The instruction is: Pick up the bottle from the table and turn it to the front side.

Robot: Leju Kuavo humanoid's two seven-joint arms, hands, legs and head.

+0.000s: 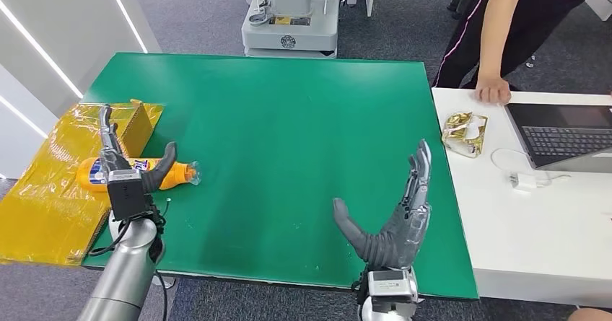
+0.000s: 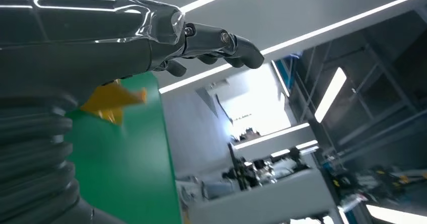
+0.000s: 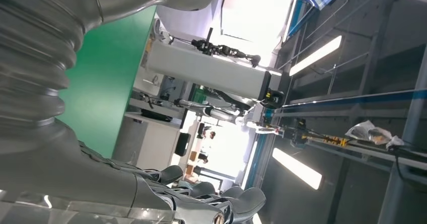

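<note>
Fingers of my left hand [image 1: 133, 164] are spreading over the bottle [image 1: 137, 172], not visibly gripping it, lying lengthwise across the green table's [image 1: 289, 119] left edge; my open-fingered right hand [image 1: 393, 213] is idling well apart.

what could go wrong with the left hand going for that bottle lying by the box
1. The bottle lies on its side on the green mat, so a light or off-centre touch from the left hand may roll it away.
2. The yellow box sits close behind the bottle, so the fingers could catch on it.
3. The bottle lies near the mat's left edge and could be pushed off.
</note>
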